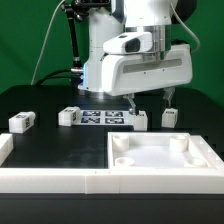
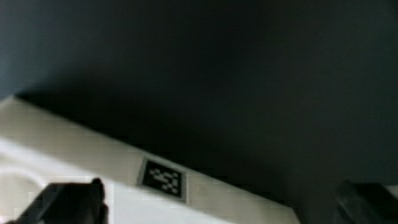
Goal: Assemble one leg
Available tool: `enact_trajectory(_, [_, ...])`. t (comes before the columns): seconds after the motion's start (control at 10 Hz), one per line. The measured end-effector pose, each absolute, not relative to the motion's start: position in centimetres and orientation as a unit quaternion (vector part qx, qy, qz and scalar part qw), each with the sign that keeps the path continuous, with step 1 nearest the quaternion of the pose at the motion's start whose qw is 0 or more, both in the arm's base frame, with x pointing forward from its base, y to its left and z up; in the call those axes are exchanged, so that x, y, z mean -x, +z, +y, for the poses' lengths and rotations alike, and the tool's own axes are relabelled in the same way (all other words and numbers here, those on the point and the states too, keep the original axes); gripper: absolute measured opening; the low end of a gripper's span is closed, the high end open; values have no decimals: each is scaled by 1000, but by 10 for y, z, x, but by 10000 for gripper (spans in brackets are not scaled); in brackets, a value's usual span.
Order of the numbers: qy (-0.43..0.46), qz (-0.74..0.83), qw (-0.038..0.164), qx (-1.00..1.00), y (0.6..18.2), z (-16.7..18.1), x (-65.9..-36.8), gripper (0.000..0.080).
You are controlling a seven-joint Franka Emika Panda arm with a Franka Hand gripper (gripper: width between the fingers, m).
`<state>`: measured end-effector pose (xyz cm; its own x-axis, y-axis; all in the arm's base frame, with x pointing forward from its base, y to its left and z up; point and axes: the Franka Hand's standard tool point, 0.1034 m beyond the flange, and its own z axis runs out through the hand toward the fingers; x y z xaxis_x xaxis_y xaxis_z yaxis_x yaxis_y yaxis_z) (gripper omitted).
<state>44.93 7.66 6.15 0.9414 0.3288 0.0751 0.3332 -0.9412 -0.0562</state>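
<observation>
Several small white legs with marker tags lie on the black table in the exterior view: one [image 1: 22,121] at the left, one [image 1: 69,115] by the marker board, and two [image 1: 141,120] [image 1: 170,117] at the back edge of the large white panel [image 1: 160,158]. My gripper [image 1: 152,100] hangs open and empty in front of those two legs, over the panel's back edge. In the wrist view my gripper [image 2: 222,205] is open, with dark fingertips [image 2: 71,205] at either side. Between them is a white surface with a square tag [image 2: 166,178]. No leg shows there.
The marker board [image 1: 100,118] lies flat behind the legs, in front of the arm's base. A low white rail [image 1: 50,180] runs along the table's front and a white block [image 1: 5,148] sits at the left edge.
</observation>
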Motion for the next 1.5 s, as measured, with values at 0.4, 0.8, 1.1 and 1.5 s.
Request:
enact_trajectory(0.4, [-29, -45, 45, 998, 62, 85, -449, 649])
enact_trajectory(0.8, [-5, 196, 66, 978, 53, 103, -417, 649])
enact_trajectory(1.1, [-4, 193, 67, 979, 53, 108, -413, 649])
enact_trajectory(1.5, [7, 188, 67, 980, 52, 109, -412, 649])
